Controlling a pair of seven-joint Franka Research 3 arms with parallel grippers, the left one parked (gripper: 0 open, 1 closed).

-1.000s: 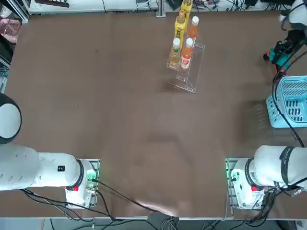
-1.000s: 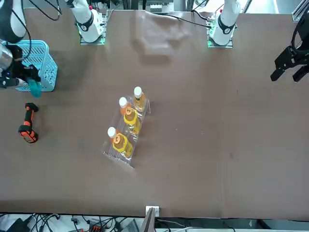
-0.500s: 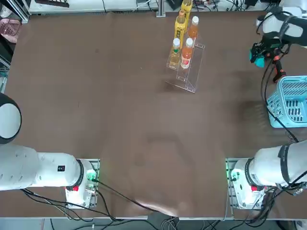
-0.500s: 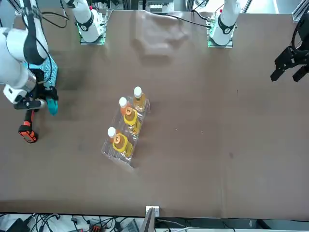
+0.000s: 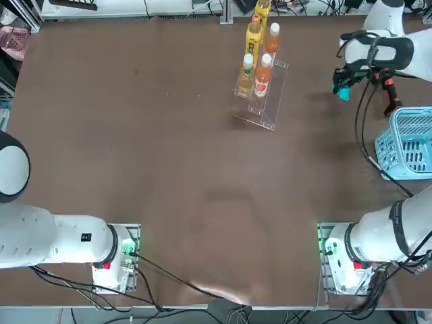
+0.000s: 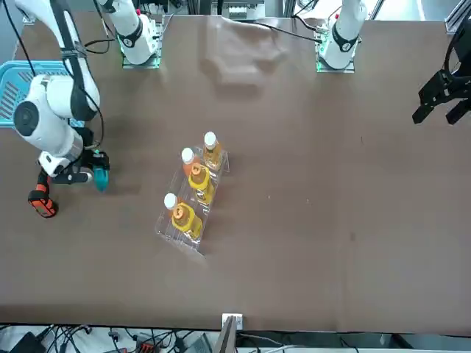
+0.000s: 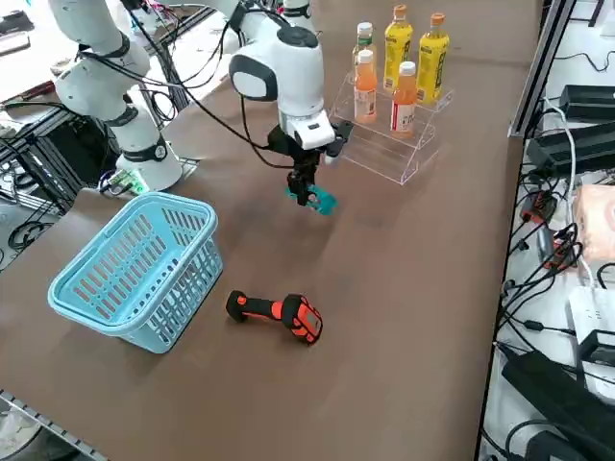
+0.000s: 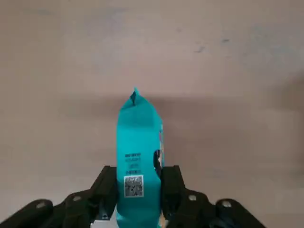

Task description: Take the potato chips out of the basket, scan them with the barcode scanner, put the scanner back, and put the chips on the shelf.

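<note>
Right wrist view, potato chips (image 8: 138, 156) pinched in hand (image 8: 138, 195)

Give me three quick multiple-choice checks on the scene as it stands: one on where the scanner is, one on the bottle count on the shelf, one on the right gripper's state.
1. Where is the barcode scanner?
A. In the basket
B. On the table beside the basket
C. On the shelf

2. How many bottles stand on the shelf?
A. Two
B. Five
C. Six

3. What is the right gripper doing?
A. Open and empty
B. Shut on the scanner
C. Shut on the potato chips

Answers: 1 B, the scanner lies on the brown table next to the basket, untouched. 2 B, two orange and two yellow bottles and one more show in the side view. 3 C, the wrist view shows the fingers pressing both sides of the teal potato chips, held above the table between basket and shelf.
</note>
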